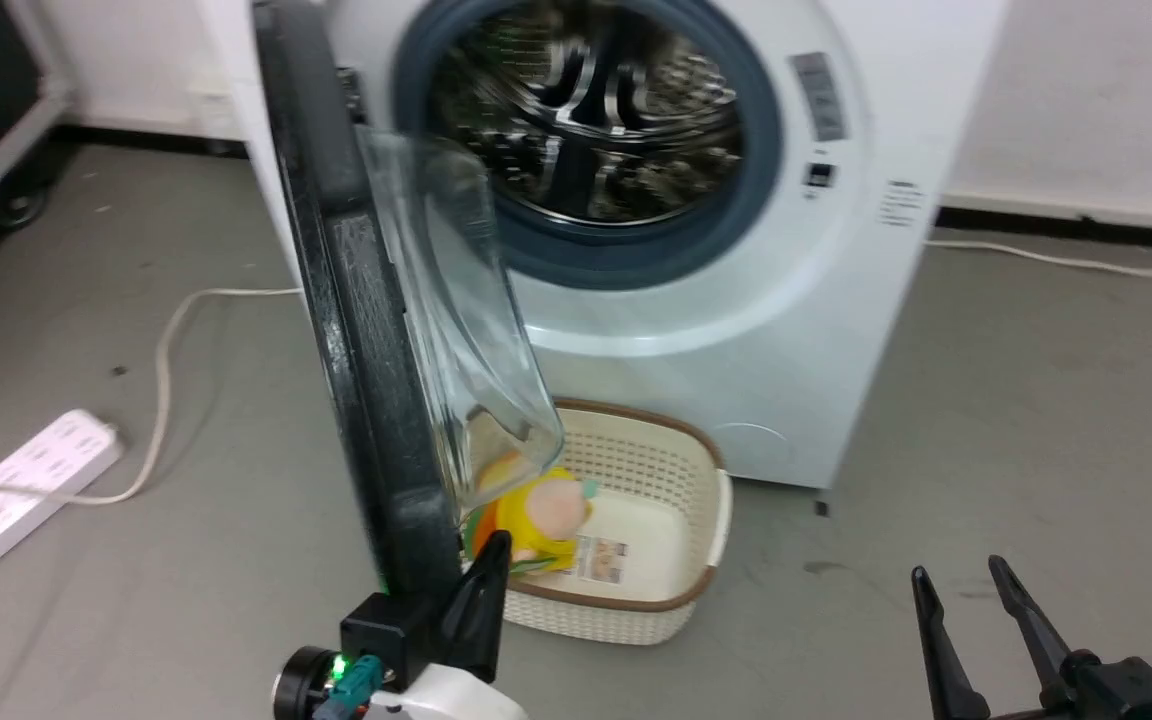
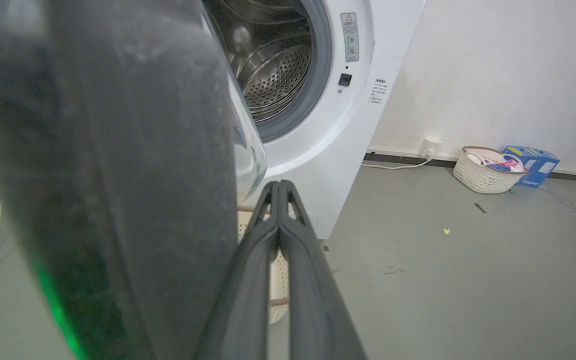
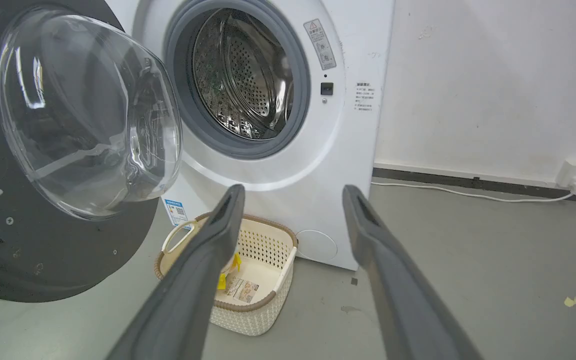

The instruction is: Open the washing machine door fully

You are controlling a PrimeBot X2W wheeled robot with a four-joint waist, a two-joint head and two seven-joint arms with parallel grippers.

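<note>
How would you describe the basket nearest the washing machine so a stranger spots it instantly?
Find the big white washing machine with its door swung open. On the floor right before it sits a cream latticed basket with a brown rim. Unlike the similar basket by the wall, beside a blue box, it holds a yellow soft toy.

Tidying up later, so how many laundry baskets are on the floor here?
2. One basket sits right in front of the washer; a second basket stands by the wall beside a blue box. More may be hidden behind the open door.
</note>
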